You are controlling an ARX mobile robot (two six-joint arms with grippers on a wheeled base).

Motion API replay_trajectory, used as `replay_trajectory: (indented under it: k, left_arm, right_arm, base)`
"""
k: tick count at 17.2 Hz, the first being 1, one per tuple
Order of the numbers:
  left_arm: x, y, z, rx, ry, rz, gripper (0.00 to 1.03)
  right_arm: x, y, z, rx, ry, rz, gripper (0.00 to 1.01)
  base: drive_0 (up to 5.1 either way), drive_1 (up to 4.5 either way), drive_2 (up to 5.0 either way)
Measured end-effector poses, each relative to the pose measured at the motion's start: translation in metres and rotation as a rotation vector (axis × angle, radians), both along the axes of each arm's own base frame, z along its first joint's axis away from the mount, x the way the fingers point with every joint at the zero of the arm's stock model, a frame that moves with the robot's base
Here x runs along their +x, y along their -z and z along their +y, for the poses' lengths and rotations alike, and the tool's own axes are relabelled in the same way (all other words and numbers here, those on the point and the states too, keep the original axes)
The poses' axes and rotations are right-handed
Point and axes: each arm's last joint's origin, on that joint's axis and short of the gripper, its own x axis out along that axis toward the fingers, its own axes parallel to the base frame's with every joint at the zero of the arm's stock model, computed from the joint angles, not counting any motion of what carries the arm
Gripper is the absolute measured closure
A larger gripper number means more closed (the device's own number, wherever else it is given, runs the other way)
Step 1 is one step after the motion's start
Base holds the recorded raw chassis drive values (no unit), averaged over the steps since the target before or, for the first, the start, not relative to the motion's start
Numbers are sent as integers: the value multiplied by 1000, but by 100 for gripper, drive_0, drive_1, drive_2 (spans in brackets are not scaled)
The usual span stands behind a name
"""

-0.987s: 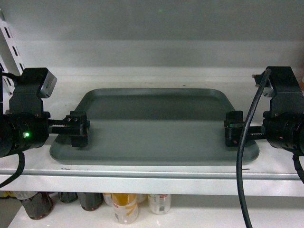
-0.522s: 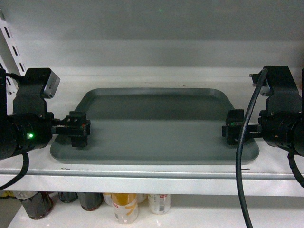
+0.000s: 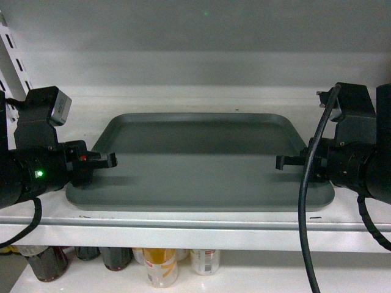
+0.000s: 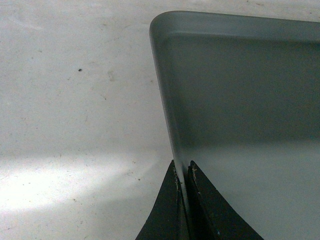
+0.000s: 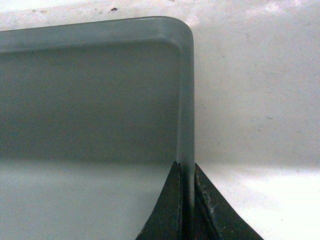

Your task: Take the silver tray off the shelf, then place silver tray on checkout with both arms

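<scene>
The silver tray (image 3: 201,165) looks matt grey with a smooth, even surface and a softly rounded rim. The shelf (image 3: 195,229) is white painted metal, smooth on its front lip; in the wrist views its top looks faintly mottled with a few dark specks. The black fingers (image 4: 175,210) of the left gripper (image 4: 182,172) are dull, with pale scuffs along their edges.

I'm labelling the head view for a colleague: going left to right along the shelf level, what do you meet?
Slotted white upright → left gripper, shut on the tray's left rim → silver tray lying on the shelf → right gripper, shut on the right rim → black cable.
</scene>
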Motion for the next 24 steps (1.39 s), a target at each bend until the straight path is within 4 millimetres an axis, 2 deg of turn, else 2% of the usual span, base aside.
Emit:
replay_trajectory:
  k: [13, 15, 20, 24]
  left_arm:
    - [-12, -7, -7, 2, 14, 7, 99]
    - [-16, -23, -9, 1, 18, -33, 99]
    - [-23, -28, -13, 8, 22, -18, 99]
    - [-27, -38, -14, 10, 24, -18, 99]
  right_arm:
    - [-7, -6, 0, -46, 15, -5, 98]
    - [-12, -16, -2, -58, 22, -35, 98]
    - [-18, -24, -4, -86, 20, -20, 98]
    - [-22, -41, -5, -100, 17, -30, 98]
  base:
    - [0, 0, 0]
    - [0, 0, 0]
    - [0, 0, 0]
    - [0, 0, 0]
